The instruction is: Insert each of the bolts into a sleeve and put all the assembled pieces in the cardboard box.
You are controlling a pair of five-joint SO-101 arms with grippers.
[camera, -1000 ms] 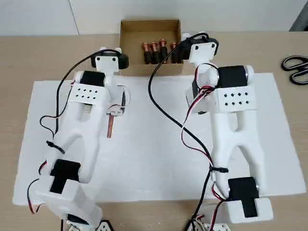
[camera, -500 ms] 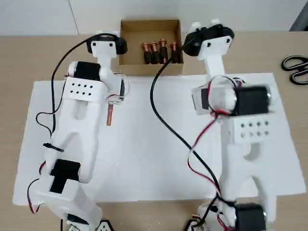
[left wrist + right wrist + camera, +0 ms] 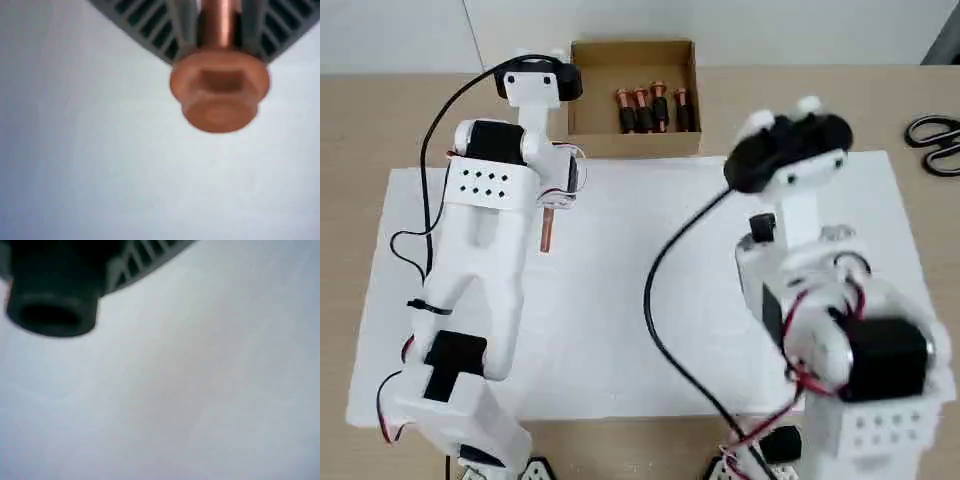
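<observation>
My left gripper (image 3: 552, 205) is shut on a copper bolt (image 3: 548, 232) that hangs over the white sheet, left of and just in front of the cardboard box (image 3: 582, 90). In the left wrist view the bolt's hexagonal head (image 3: 218, 95) sticks out between the ribbed fingers (image 3: 145, 35). The right wrist view has a black sleeve (image 3: 50, 310) held in my right gripper (image 3: 55, 275), open end outward, above the sheet. The right arm (image 3: 790, 190) stands high over the sheet's right half, hiding its gripper in the high view. Several assembled pieces (image 3: 655, 108) lie in the box.
A white sheet (image 3: 640, 300) covers the middle of the wooden table. Scissors (image 3: 935, 140) lie at the far right edge. Black cables run from both arms across the sheet.
The right arm has drawn back from the box toward the table's front and risen toward the camera. The left arm has shifted slightly toward the back with the bolt.
</observation>
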